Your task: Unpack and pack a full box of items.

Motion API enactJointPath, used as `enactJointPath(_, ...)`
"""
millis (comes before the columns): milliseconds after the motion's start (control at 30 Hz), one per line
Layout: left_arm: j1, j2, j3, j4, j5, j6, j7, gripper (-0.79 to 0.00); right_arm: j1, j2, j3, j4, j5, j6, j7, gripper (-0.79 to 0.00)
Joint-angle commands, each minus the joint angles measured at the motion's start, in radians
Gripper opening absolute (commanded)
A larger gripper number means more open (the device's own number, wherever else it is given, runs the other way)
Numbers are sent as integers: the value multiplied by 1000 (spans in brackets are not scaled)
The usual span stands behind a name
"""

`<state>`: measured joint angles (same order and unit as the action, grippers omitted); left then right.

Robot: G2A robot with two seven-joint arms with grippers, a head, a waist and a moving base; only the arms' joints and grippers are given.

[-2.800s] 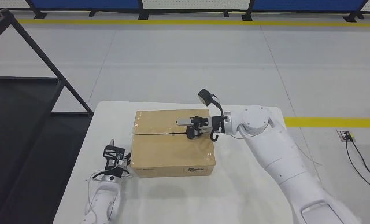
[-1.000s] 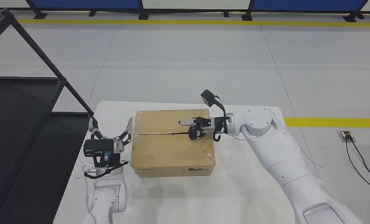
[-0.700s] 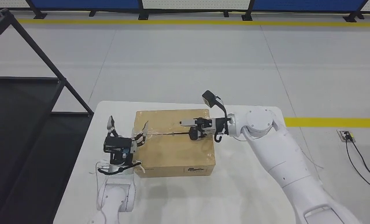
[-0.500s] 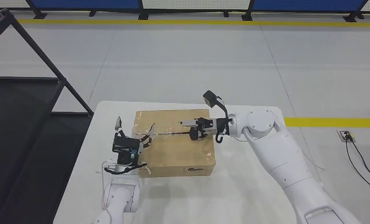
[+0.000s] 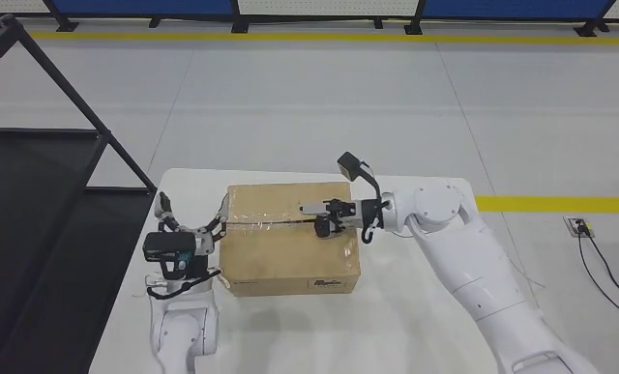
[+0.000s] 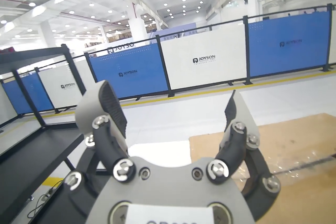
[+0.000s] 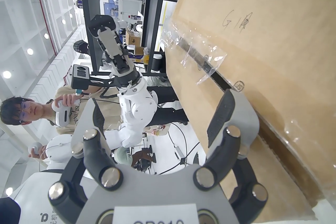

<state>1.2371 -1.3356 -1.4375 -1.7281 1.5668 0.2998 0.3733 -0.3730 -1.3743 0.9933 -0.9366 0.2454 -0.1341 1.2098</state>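
A closed brown cardboard box (image 5: pixel 290 248) stands mid-table, its top seam covered by wrinkled clear tape (image 5: pixel 261 217). My left gripper (image 5: pixel 190 219) hovers open just off the box's left side, one finger near the top left edge; in the left wrist view the left gripper (image 6: pixel 174 114) is empty, with the box (image 6: pixel 288 146) beside it. My right gripper (image 5: pixel 315 217) is open over the seam's right end. In the right wrist view one finger (image 7: pixel 225 114) of the right gripper (image 7: pixel 160 117) rests by the seam on the box (image 7: pixel 262 25), near the tape (image 7: pixel 202 59).
The white table (image 5: pixel 406 316) has bare room in front of and to the right of the box. A black metal rack (image 5: pixel 58 181) stands close off the table's left side. Blue and white fence panels (image 5: pixel 329 2) line the far floor.
My left gripper swung in over the box's left top edge, then drew back to the left. The tape along the seam's left half looks more crumpled. The right arm has barely moved.
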Motion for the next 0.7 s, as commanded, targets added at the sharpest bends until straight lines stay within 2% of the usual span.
enactJointPath(0, 24, 4, -59, -15, -22, 5, 2, -12, 3, -5, -7, -10, 23, 4, 3, 0)
enactJointPath(200, 94, 12, -196, -30, -86, 18, 40, -18, 40, -33, -53, -11, 92, 54, -32, 0)
enactJointPath(233, 105, 12, -215, -32, -98, 21, 47, -22, 51, -41, -66, -3, 104, 62, -39, -74)
enactJointPath(267, 117, 13, -232, -34, -111, 20, 52, -22, 63, -49, -81, 6, 115, 68, -46, -459)
enactJointPath(333, 141, 13, -258, -31, -126, 14, 66, -28, 91, -68, -115, 34, 125, 82, -62, -705)
enactJointPath(367, 151, 14, -268, -28, -131, 11, 72, -31, 106, -78, -134, 53, 127, 94, -67, -785)
enactJointPath(500, 173, 13, -285, -13, -145, 3, 93, -40, 167, -119, -216, 152, 102, 140, -84, -785)
enactJointPath(667, 179, 11, -295, -8, -163, -6, 102, -55, 220, -156, -260, 279, 100, 126, -85, -785)
